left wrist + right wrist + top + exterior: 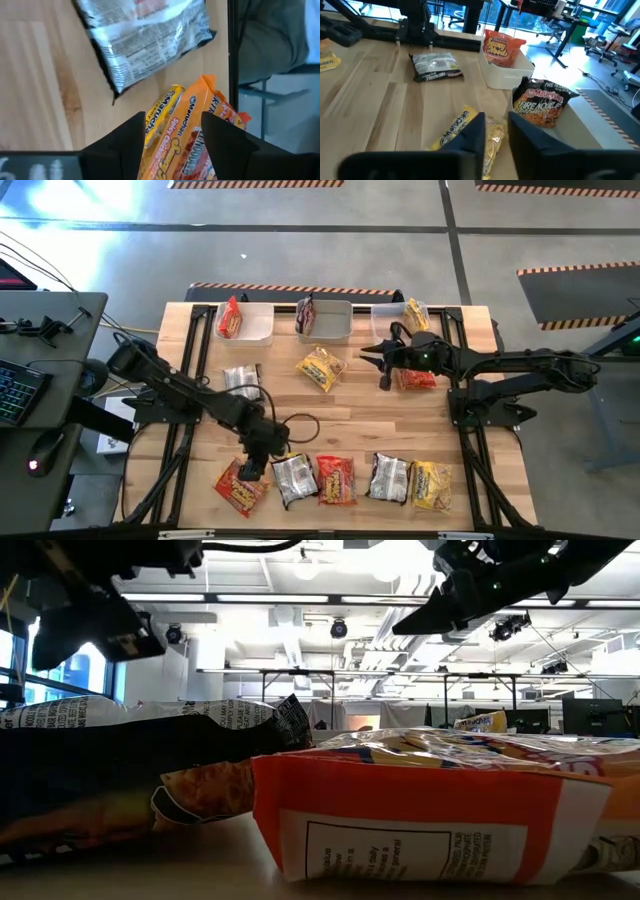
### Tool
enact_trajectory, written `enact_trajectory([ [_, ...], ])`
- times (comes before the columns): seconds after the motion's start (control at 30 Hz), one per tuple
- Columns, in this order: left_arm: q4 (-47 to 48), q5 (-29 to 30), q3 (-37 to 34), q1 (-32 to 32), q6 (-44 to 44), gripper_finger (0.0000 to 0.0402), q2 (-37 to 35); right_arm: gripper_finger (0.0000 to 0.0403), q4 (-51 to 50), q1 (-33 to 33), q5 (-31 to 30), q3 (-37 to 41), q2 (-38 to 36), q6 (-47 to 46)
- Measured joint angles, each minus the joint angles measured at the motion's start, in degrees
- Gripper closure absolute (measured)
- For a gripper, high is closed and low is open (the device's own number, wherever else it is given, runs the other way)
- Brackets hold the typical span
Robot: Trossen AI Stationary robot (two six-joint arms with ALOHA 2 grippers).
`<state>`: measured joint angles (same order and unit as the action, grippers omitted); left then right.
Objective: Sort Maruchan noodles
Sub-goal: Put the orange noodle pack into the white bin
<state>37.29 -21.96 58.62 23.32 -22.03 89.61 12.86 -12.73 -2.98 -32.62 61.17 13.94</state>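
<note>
We hover the parted left gripper over the red-orange packet at seven o'clock; next, close. Right gripper fingers slightly apart, empty.

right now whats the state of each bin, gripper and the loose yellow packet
left bin: holds one red-orange packet
middle bin: holds one dark packet
right bin: holds one yellow packet
loose yellow packet: flat on table
left gripper: open over orange packet
right gripper: open, empty

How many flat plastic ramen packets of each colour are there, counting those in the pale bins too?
Red-orange plastic ramen packets: 4
Silver-and-dark plastic ramen packets: 4
Yellow plastic ramen packets: 4
Total: 12
</note>
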Motion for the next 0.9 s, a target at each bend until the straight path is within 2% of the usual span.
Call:
enact_trajectory([
  [0.2, -0.9, 0.0, -0.1, 1.7, 0.1, 0.0217, 2.5, 0.0240, -0.2, 0.0, 0.0, 0.0, 0.0, -0.5],
  [0.33, -2.4, -0.2, -0.1, 2.4, -0.4, 0.0217, 3.1, 0.0204, -0.2, 0.0, 0.0, 0.0, 0.0, -0.6],
  [0.47, -5.3, -3.1, -0.1, 2.5, -1.9, 0.0217, 3.2, 0.0193, -0.3, 0.0, 0.0, -0.1, 0.0, -0.6],
  [0.6, -6.9, -3.4, -0.1, 2.8, -3.4, 0.0217, 3.2, 0.0192, -0.4, 0.0, 0.0, -0.1, 0.0, -0.6],
  [0.9, -7.7, 1.1, -0.1, 6.2, -2.8, 0.0217, 4.4, 0.0192, -1.5, 0.0, 0.0, -0.1, 0.0, -0.6],
])
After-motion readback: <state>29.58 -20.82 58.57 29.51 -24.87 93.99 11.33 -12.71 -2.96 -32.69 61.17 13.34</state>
